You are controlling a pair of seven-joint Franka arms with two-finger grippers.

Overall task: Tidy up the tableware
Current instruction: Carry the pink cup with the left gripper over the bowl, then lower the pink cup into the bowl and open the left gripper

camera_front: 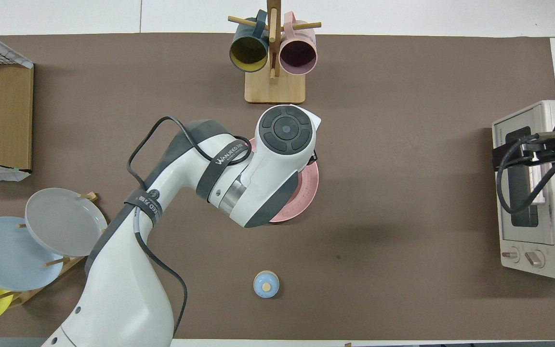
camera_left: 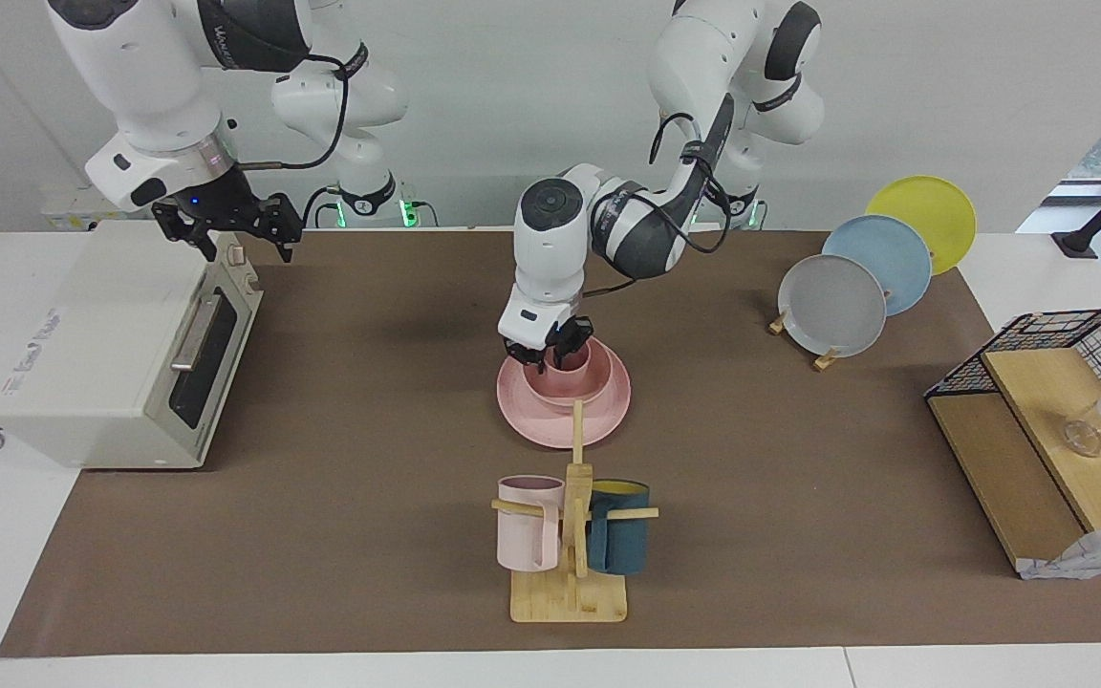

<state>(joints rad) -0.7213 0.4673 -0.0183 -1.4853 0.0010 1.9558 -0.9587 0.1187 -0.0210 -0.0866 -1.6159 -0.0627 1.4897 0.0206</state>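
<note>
The pink plate (camera_left: 608,413) lies at the middle of the table, and its edge shows past the arm in the overhead view (camera_front: 307,193). The pink bowl (camera_left: 550,390) sits on it. The pink cup (camera_left: 577,359) stands upright inside the bowl. My left gripper (camera_left: 556,355) is down at the cup, in the bowl's mouth. In the overhead view the left arm hides the bowl, the cup and the gripper. My right gripper (camera_left: 227,234) waits open and empty above the toaster oven (camera_left: 101,344).
A wooden mug tree (camera_left: 572,535) with a pale pink and a teal mug stands farther from the robots than the plate. A rack of grey, blue and yellow plates (camera_left: 835,304) and a wire-and-wood shelf (camera_left: 1038,420) are toward the left arm's end. A small blue knob (camera_front: 266,284) lies nearer the robots.
</note>
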